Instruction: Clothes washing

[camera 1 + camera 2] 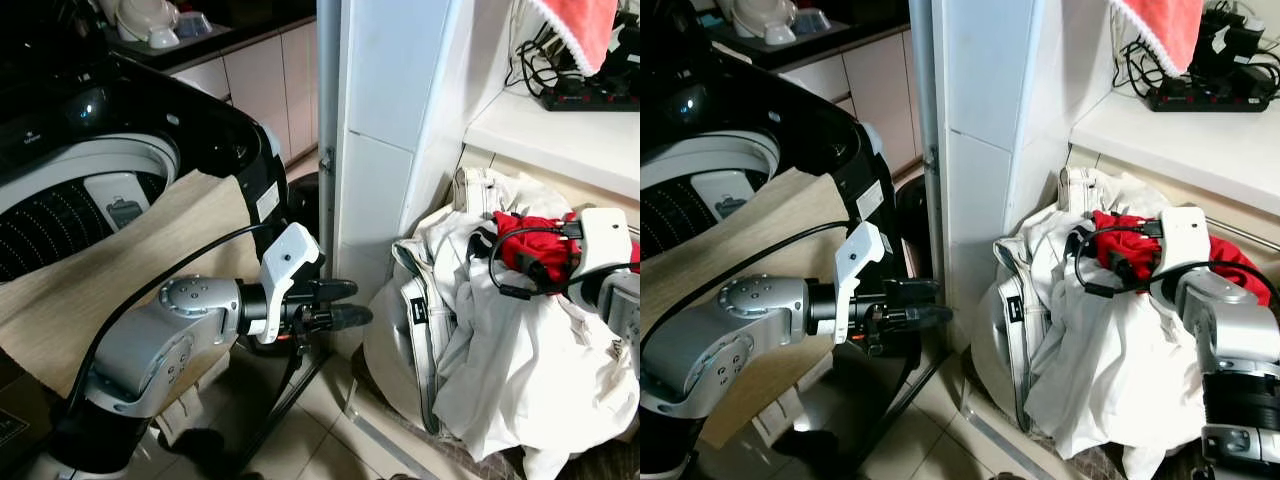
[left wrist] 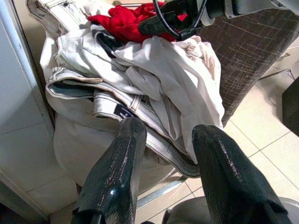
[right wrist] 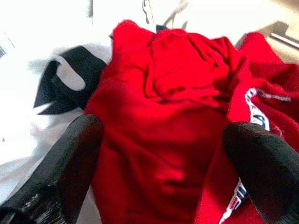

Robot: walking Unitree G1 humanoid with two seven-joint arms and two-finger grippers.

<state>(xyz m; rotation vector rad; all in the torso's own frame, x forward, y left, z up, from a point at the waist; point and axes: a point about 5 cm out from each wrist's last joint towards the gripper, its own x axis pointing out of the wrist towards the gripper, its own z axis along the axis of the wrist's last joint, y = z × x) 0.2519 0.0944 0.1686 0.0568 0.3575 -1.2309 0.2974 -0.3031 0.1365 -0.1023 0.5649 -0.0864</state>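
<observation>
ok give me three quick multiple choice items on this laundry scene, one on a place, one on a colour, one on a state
1. Where is the right tool?
A. inside the washer drum
B. over the clothes pile
C. on the shelf

2. What colour is the garment between its fingers?
A. red
B. blue
C. green

3. How do the left tool's fingers stand?
A. shut on white cloth
B. open, holding nothing
C. shut on a cable

Answers:
1 B, it hovers at the pile beside the white wall.
2 A, red cloth lies between the fingers.
3 B, a gap shows between them.

Soft red cloth (image 3: 173,116), matt white garments (image 2: 154,70), glossy blk washer top (image 1: 200,120) (plastic-looking).
</observation>
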